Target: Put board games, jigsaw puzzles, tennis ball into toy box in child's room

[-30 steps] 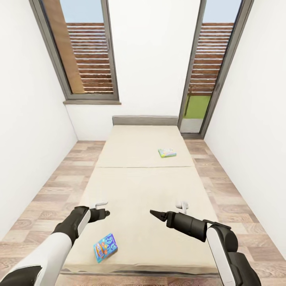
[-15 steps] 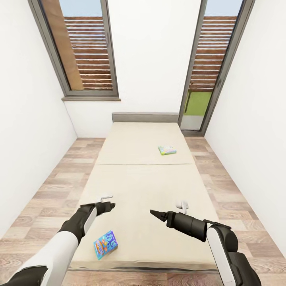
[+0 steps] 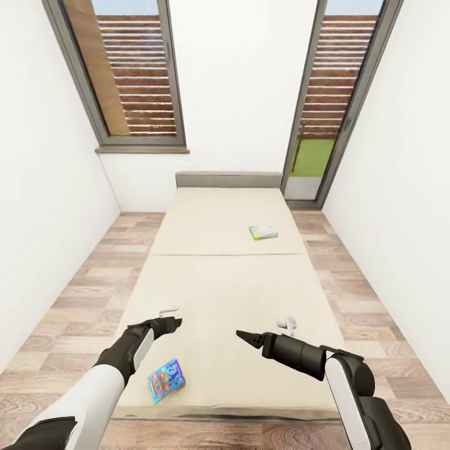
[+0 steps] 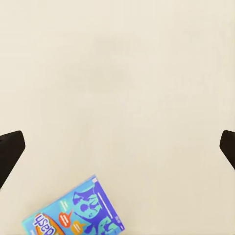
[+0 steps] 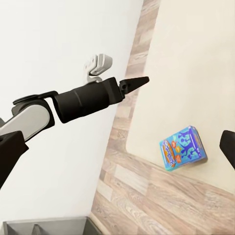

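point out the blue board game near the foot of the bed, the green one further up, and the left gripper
blue board game (image 3: 166, 380), head view, middle of its printed face
green board game (image 3: 263, 232), head view, middle of its top face
left gripper (image 3: 176, 322), head view, at its fingertips

Two board games: a blue one (image 3: 166, 380) near the foot of the bed (image 3: 219, 294), a green one (image 3: 263, 232) on the far mattress section. One bed, with one grey headboard (image 3: 228, 180) and two mattress sections. Two tall grey-framed windows: one at left (image 3: 128, 75), one at right (image 3: 328, 94). Two arms, each ending in one gripper: left gripper (image 3: 170, 324), right gripper (image 3: 245, 337).
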Available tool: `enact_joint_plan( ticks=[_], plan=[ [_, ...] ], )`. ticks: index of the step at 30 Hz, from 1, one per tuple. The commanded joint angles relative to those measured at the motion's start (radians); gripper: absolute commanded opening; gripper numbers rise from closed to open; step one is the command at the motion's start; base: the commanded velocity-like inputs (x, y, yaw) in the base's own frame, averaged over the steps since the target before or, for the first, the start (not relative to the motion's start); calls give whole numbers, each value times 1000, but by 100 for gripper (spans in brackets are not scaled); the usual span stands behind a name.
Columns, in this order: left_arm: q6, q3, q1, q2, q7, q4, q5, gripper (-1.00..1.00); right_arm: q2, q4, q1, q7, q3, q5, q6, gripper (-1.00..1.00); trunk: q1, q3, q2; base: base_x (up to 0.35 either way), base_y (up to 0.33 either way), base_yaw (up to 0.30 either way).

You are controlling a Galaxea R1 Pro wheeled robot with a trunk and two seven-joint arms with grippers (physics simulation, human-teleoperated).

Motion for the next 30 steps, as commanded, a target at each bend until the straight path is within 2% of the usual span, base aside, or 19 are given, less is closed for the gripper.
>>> enact_joint_plan(
  ticks=[1, 30],
  plan=[
    [6, 8, 0, -1, -5, -2, 2, 100, 1, 0, -1, 6, -3, 4, 6, 100, 0, -4, -2, 0, 0, 0],
    [4, 9, 0, 1, -3, -1, 0, 100, 1, 0, -1, 5, -3, 5, 6, 100, 0, -51, -2, 0, 0, 0]
  ],
)
